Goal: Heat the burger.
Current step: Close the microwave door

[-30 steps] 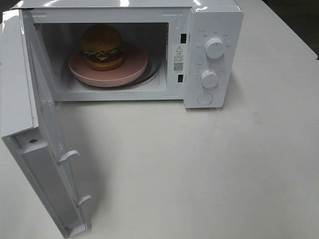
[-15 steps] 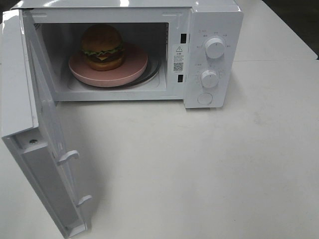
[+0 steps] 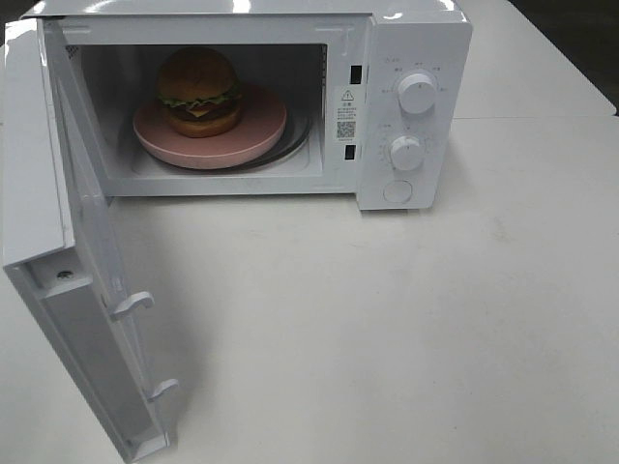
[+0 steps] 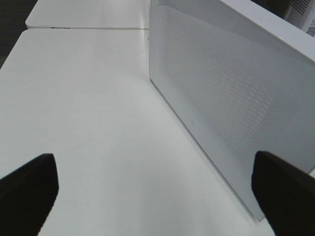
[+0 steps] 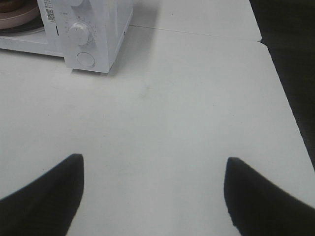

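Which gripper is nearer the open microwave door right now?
Left. The left gripper hangs open just beside the door, facing its outer side. The right gripper, also open, is over the table out past the control panel, far from the door.

The high camera looked steeply down on the open microwave (image 3: 416, 58) and tabletop (image 3: 387, 319). The left wrist camera sat close beside the door (image 4: 231, 98); the right wrist camera, farther back, shared the dials (image 5: 78, 33) with the high view.

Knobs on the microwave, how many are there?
2. The upper knob is on the white panel right of the burger; the lower knob sits just below it. None seem hidden.
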`<state>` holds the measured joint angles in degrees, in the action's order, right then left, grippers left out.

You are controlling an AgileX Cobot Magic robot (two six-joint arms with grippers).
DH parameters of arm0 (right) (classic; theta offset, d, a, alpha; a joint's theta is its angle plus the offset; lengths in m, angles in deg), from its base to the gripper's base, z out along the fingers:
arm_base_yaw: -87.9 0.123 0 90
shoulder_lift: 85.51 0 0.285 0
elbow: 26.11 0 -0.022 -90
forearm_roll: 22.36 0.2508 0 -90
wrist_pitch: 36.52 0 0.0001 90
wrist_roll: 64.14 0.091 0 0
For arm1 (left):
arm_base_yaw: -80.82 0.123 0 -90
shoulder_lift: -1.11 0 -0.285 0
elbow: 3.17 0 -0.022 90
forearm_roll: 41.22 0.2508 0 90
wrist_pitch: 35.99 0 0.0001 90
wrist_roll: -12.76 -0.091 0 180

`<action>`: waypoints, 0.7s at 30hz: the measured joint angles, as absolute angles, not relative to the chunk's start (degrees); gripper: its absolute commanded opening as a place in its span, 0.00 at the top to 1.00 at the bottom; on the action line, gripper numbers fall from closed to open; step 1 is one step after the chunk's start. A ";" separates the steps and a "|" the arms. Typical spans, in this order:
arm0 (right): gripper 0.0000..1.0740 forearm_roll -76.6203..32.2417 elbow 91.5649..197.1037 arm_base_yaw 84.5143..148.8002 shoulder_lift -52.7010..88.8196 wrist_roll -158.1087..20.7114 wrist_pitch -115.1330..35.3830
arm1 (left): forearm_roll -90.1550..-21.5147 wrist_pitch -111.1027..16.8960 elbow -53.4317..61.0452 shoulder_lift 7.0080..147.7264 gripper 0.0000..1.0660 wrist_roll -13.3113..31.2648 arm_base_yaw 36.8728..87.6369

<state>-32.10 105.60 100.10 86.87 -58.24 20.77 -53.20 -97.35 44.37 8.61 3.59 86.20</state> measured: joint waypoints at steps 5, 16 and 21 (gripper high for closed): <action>0.29 -31.99 105.60 100.10 86.87 -58.24 20.77 | -53.20 -97.35 44.37 8.61 0.06 3.59 86.20; 0.30 -31.99 105.60 100.10 86.87 -58.18 20.77 | -53.20 -97.35 44.37 8.61 0.06 3.59 86.20; 0.30 -31.99 105.60 100.10 86.87 -58.18 20.77 | -53.20 -97.35 44.37 8.61 0.06 3.59 86.20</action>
<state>-31.99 105.60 100.10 86.87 -58.18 20.77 -53.20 -97.35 44.37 8.61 3.59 86.20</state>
